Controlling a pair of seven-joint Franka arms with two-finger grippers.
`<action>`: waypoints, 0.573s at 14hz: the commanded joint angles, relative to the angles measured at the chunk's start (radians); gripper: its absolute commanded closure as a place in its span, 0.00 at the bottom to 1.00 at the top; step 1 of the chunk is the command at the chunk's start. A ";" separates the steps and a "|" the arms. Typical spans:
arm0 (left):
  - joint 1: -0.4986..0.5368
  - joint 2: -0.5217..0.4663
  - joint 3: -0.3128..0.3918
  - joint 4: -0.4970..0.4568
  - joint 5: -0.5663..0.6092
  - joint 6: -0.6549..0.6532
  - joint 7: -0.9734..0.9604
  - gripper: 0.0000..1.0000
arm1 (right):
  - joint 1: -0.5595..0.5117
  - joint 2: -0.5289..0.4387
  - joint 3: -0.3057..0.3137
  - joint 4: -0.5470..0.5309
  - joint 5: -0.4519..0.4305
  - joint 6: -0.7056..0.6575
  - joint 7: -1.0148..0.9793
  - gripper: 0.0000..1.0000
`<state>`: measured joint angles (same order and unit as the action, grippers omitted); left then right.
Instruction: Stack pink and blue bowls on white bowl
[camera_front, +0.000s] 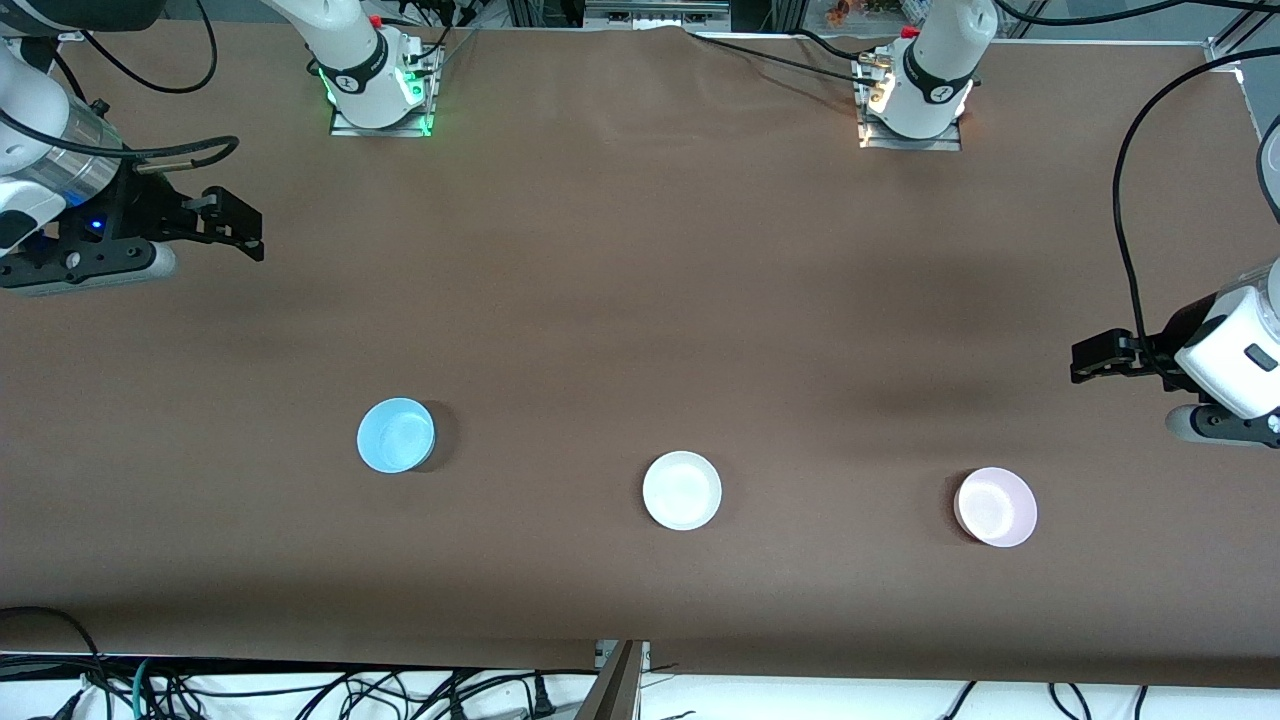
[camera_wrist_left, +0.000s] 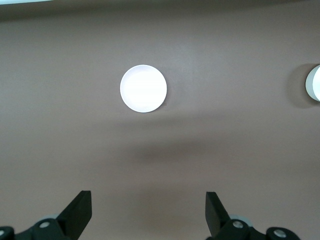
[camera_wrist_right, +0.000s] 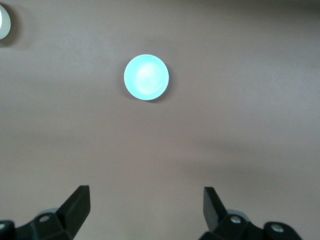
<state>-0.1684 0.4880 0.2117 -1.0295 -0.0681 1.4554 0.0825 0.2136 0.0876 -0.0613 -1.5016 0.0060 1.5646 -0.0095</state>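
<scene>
Three small glossy bowls stand apart in a row on the brown table (camera_front: 640, 300), on the side near the front camera. The blue bowl (camera_front: 396, 435) (camera_wrist_right: 146, 77) is toward the right arm's end, the white bowl (camera_front: 682, 490) is in the middle, and the pink bowl (camera_front: 995, 507) is toward the left arm's end. In the left wrist view the pink bowl (camera_wrist_left: 143, 88) looks almost white. My right gripper (camera_front: 240, 226) (camera_wrist_right: 146, 196) hangs open and empty above its table end. My left gripper (camera_front: 1088, 358) (camera_wrist_left: 148, 200) hangs open and empty above the other end.
The two arm bases (camera_front: 378, 85) (camera_front: 912, 95) stand along the table edge farthest from the front camera. Cables (camera_front: 1130, 200) loop over both table ends. The white bowl shows at the frame edge in both wrist views (camera_wrist_left: 315, 82) (camera_wrist_right: 3, 22).
</scene>
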 joint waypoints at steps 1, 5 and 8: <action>0.004 -0.022 -0.001 -0.029 -0.005 0.014 0.022 0.00 | -0.005 -0.002 0.003 0.011 -0.011 -0.017 -0.004 0.00; 0.009 -0.022 -0.001 -0.032 -0.005 0.016 0.023 0.00 | -0.005 0.000 0.002 0.011 -0.011 -0.012 -0.004 0.00; 0.056 -0.017 -0.003 -0.060 -0.016 0.057 0.052 0.00 | -0.005 0.001 0.003 0.011 -0.012 -0.009 0.003 0.00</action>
<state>-0.1475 0.4881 0.2130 -1.0398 -0.0681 1.4702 0.0872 0.2135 0.0877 -0.0621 -1.5016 0.0059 1.5646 -0.0094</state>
